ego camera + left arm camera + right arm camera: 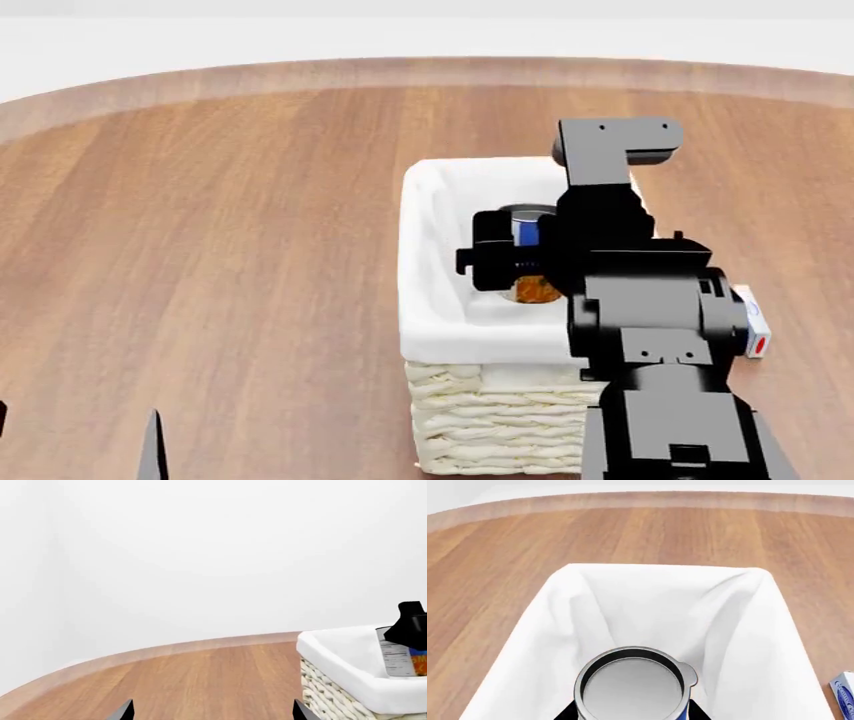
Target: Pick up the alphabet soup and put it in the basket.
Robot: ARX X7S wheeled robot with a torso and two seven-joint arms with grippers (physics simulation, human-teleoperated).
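While plain white walls ring the round wooden table (pixel 200 220), the right gripper (pixel 514 262) clamps the alphabet soup (pixel 526 228) over the basket (pixel 441 340), and the left gripper (pixel 212 711), at seven o'clock, gapes wide.

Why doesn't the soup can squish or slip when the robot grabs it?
The can looks like rigid metal, so it likely keeps its shape. Its smooth round sides could slip or roll, but the right gripper clamps opposite sides, holding it upright over the basket.
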